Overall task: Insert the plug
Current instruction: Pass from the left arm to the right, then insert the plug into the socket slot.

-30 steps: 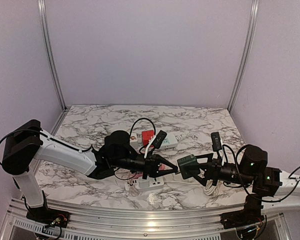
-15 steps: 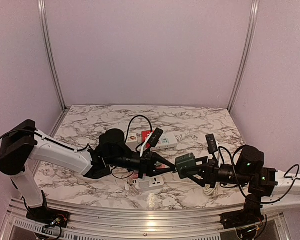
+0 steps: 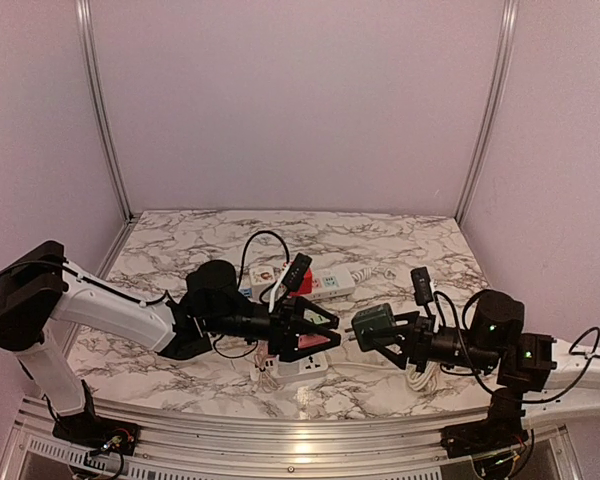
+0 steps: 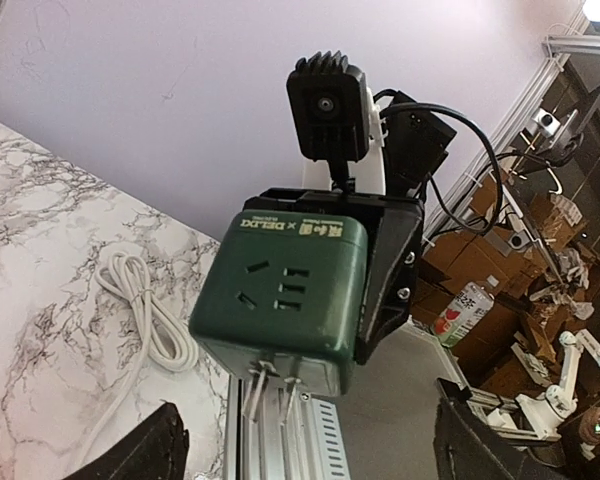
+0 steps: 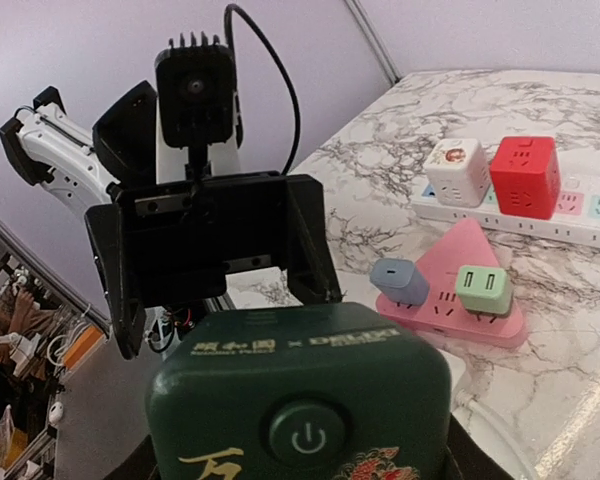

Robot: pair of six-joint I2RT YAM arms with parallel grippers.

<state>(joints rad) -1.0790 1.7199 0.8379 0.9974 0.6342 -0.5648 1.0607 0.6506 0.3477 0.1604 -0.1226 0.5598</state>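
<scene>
Right gripper (image 3: 368, 334) jaws clamped on green cube socket adapter (image 4: 280, 290), left gripper (image 3: 330, 331) jaws spread wide, adapter just ahead of them, untouched.

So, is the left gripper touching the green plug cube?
Apart. In the left wrist view the left gripper's open fingers stand clear of the green plug cube, which the right gripper holds.

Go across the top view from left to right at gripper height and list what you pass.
left shoulder → left gripper → green cube → right elbow
</scene>
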